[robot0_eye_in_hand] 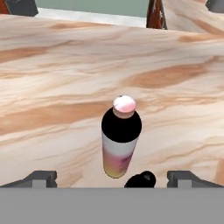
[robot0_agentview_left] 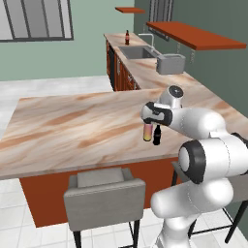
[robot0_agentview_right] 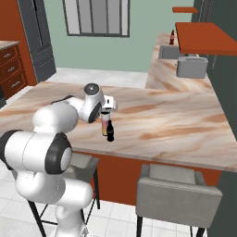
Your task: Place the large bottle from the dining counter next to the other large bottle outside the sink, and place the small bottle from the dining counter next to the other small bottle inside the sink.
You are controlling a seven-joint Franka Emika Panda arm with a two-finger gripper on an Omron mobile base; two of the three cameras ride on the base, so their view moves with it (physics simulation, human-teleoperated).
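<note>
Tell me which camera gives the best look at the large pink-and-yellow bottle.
The hand view: the large bottle stands centred and close, seen from above, cap to base unobstructed. In the left base view the arm's wrist covers its top, leaving just the lower body. The right base view shows it small, partly behind the small bottle.

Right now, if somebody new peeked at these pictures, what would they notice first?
Probably the big white robot arm leaning over the marbled dining counter, with its open gripper hovering just above two bottles. The large bottle, pink on top and yellow below, stands upright near the counter's front edge, and the small bottle, all black, stands right beside it. Far behind, the other large bottle stands by the sink.
</note>
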